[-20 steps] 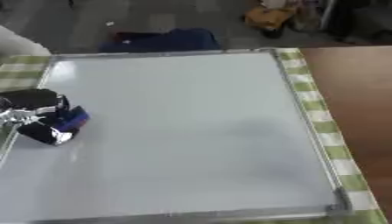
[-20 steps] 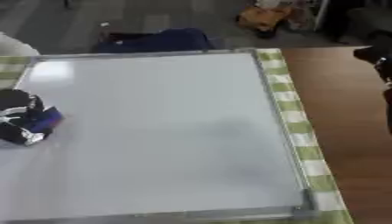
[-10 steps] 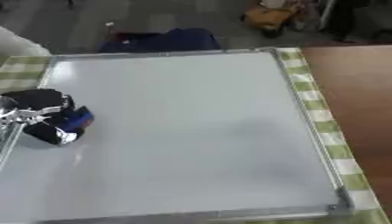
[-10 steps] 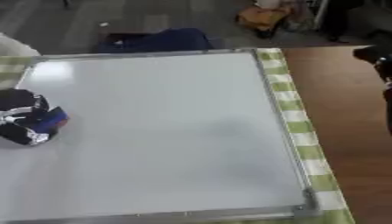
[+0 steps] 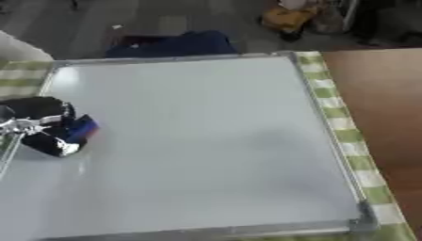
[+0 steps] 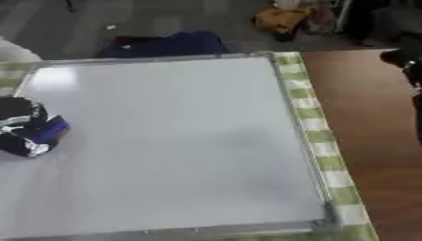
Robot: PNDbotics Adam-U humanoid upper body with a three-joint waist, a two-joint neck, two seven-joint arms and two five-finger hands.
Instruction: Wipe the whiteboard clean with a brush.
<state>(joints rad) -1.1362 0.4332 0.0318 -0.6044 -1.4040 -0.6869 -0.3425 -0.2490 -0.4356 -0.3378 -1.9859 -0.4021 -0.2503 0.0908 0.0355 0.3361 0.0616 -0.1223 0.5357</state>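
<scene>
A large whiteboard (image 5: 198,141) with a metal frame lies flat on the table; its surface looks blank, with a faint grey smudge near the middle right. At its left edge my left hand (image 5: 39,123) has its black fingers curled round a blue brush (image 5: 81,130), which rests on the board. My right hand (image 6: 407,61) shows only as a dark shape at the right edge of the right eye view, above the brown table; its fingers cannot be made out.
A green and white checked cloth (image 5: 346,136) lies under the board. Bare brown tabletop (image 5: 387,103) runs along the right. Beyond the far edge a dark blue bag (image 5: 173,44) and a yellow object (image 5: 288,19) lie on the floor.
My left hand with the brush has not moved at the board's left edge. The right hand has not moved.
</scene>
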